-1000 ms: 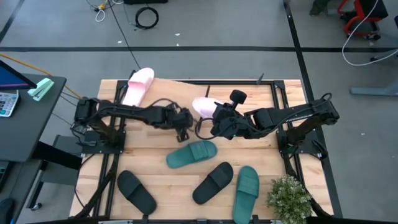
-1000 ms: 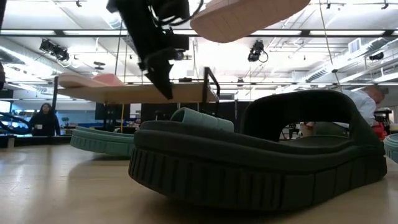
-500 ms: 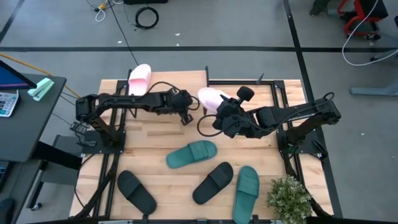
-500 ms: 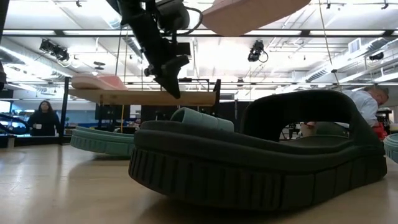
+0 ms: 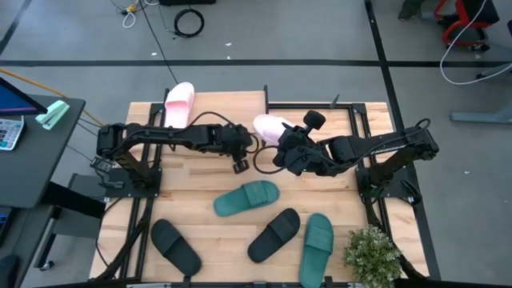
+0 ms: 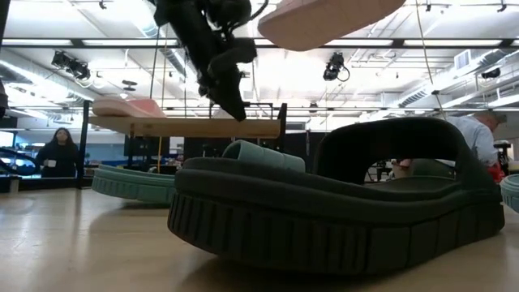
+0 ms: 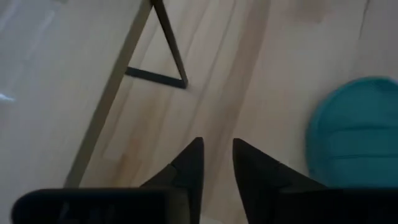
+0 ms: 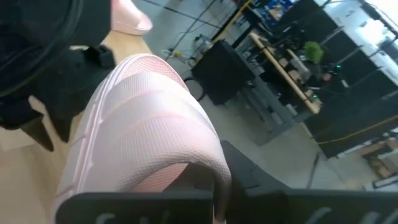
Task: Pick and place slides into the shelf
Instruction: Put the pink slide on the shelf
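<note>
Take the shelf [image 5: 216,108] as your landmark: its light plank top runs along the far side of the bench [image 5: 200,200], and one pale pink slide [image 5: 179,102] already lies on its left end, sole down. Your right gripper [image 5: 282,146] is clamped on the second pale pink slide [image 5: 270,126], holding it in the air mostly beyond the right end of the shelf; in the right wrist view that slide [image 8: 149,130] fills the frame above the dark fingers. Your left gripper [image 5: 238,166] hangs just in front of the shelf, nearer its right end, close to the right gripper but not touching it. In the left wrist view its two dark fingers [image 7: 186,168] stand a narrow gap apart with nothing between them, pointing down at the bare bench beside a black shelf leg [image 7: 168,37]. The other slides sit on the bench in front of the shelf: one teal green slide [image 5: 246,198] nearest it, roughly below the two grippers, a second teal green slide [image 5: 317,238] farther out to the right, a black slide [image 5: 274,234] between those two, and another black slide [image 5: 175,246] well off to the left front. A potted plant [image 5: 372,254] stands at the right front corner of the bench.
</note>
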{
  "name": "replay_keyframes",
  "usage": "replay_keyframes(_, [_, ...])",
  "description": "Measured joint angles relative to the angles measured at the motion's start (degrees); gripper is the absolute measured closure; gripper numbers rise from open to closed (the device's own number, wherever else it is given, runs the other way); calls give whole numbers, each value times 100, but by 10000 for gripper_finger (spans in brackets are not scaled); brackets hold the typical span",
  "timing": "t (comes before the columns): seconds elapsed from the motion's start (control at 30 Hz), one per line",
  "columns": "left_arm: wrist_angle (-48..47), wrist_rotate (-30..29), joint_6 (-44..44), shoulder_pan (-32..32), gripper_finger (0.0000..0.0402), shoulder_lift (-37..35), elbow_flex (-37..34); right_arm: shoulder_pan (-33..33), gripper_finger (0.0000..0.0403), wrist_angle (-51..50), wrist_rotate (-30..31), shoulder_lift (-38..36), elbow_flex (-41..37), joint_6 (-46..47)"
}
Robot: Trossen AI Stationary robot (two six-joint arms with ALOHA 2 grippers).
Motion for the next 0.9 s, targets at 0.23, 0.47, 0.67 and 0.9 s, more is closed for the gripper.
replay_keyframes(0.23, [-2122, -42, -197, -458, 304, -181, 1418, -62, 395, -1, -151, 2, 0, 265])
replay_keyframes(0.47, [-3870, -1044, -455, -666, 325, -590, 3380, -367, 395, -13, -181, 48, -15, 554])
replay_keyframes(0.67, [-4053, -1440, -137, -733, 330, -1023, 4961, -740, 395, 658, -531, 322, -11, 319])
replay_keyframes(0.9, [-4114, -1506, 157, -726, 333, -1304, 6258, -1085, 395, 2876, -1736, 1197, -11, -906])
